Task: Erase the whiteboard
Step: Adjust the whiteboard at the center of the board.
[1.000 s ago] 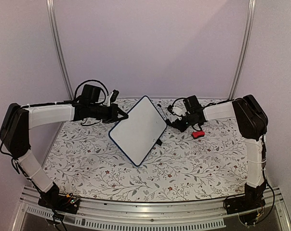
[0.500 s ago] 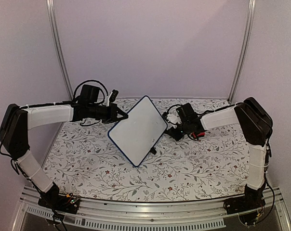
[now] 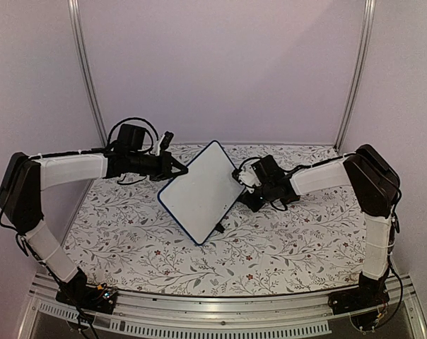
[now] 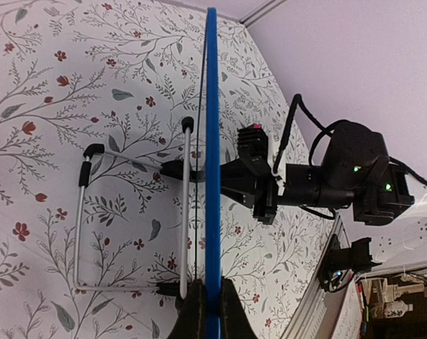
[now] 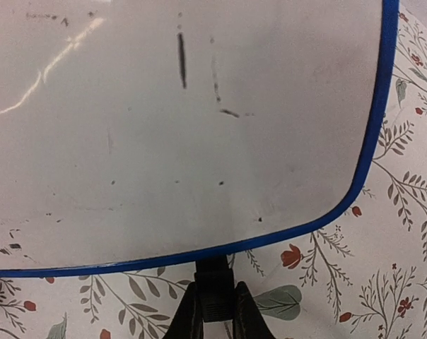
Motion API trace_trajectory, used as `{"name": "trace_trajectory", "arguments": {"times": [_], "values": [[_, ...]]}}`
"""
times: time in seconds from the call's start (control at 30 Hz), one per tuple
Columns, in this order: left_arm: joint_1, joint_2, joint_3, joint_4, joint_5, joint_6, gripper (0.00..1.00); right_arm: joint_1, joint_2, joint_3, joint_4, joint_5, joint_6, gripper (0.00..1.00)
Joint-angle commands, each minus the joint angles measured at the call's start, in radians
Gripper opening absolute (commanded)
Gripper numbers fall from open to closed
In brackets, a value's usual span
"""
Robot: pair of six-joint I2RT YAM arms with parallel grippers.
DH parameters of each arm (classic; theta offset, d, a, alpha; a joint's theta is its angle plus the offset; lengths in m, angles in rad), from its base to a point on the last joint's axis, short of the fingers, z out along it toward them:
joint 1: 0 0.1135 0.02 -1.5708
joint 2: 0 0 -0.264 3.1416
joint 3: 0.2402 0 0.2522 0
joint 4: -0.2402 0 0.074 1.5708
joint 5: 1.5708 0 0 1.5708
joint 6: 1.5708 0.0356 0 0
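The whiteboard [image 3: 199, 194] is a white panel with a blue frame, lifted off the table and turned like a diamond. My left gripper [image 3: 177, 169] is shut on its left edge, and the left wrist view shows that blue edge [image 4: 212, 141] pinched in the left gripper [image 4: 212, 311]. The board face [image 5: 164, 141] is mostly wiped, with a short black stroke [image 5: 182, 60] and faint specks. At the board's right side, my right gripper [image 3: 243, 189] is shut on a black end cap of the wire stand. The cap meets the lower blue rim, just ahead of the right gripper [image 5: 213, 314].
A wire stand [image 4: 83, 233] with black end caps hangs off the back of the board. The floral tablecloth [image 3: 284, 247] covers the table. A metal rail [image 3: 213, 311] runs along the near edge, and two upright posts [image 3: 86, 78] stand against the back wall.
My right arm has moved a little, from just right of the board up against it. The red block by it has gone out of sight. The board's lower corner has shifted slightly left. The left arm has held still.
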Motion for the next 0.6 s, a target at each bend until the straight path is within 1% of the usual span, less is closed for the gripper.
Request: {"name": "trace_trajectory", "arguments": {"times": [0.0, 0.2, 0.43, 0.57], "values": [[-0.004, -0.005, 0.005, 0.046, 0.039, -0.002, 0.01, 0.021, -0.030, -0.009, 0.004, -0.013, 0.046, 0.00], [-0.004, 0.002, 0.005, 0.045, 0.036, -0.004, 0.01, 0.038, -0.030, -0.009, 0.012, -0.022, 0.050, 0.00], [-0.004, 0.002, 0.006, 0.042, 0.031, -0.001, 0.11, 0.045, -0.021, -0.007, 0.013, -0.023, 0.055, 0.00], [-0.003, 0.000, 0.006, 0.042, 0.026, -0.003, 0.18, 0.045, -0.018, -0.005, 0.013, -0.022, 0.057, 0.00]]}}
